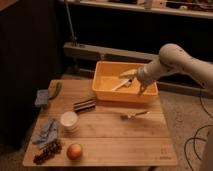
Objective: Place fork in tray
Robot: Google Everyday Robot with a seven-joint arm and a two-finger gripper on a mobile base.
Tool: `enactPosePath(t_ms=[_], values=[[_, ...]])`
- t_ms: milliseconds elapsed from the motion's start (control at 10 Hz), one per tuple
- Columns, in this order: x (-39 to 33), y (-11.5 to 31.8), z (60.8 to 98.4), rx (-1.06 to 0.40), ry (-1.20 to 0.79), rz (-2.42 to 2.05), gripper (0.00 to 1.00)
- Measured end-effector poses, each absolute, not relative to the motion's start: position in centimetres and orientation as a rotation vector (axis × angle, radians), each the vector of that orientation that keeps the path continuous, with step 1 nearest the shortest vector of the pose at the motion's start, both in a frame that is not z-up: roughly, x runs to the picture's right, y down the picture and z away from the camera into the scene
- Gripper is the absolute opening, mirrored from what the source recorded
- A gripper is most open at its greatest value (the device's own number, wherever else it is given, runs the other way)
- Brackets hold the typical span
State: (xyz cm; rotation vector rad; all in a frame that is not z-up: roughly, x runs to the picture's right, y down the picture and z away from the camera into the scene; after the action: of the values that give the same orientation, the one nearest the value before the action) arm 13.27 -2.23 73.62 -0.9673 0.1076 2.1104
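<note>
Gripper [134,81] open, empty, hovering over the right side of the tray [114,95] directly below it. Fork [134,115] lies on table [110,137] outside tray, in front of gripper. Pale utensil [120,84] sits in tray, just left. Nothing done: grasp, lift and drop all left.

The wooden bench [115,142] carries the yellow-orange tray [125,98] at its far edge, right of centre. The fork [134,115] lies on the bare wood near the tray's front wall, apart from it. A dark oblong bar [84,105] lies left of the tray, and a white cup [69,120] stands nearer the front. Along the left side lie a blue sponge [42,97], a green vegetable [57,90] and a crumpled blue cloth [46,131]. At the front left are dark grapes [47,151] beside an orange-red fruit [74,151]. The gripper [135,81] hangs over the tray's right part, jaws apart.
</note>
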Motion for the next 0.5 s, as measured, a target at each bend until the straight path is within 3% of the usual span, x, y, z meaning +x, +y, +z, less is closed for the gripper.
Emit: enactPosePath(t_ms=[500], values=[[14.1, -1.8, 73.1, -0.992, -0.015, 1.770, 0.80]])
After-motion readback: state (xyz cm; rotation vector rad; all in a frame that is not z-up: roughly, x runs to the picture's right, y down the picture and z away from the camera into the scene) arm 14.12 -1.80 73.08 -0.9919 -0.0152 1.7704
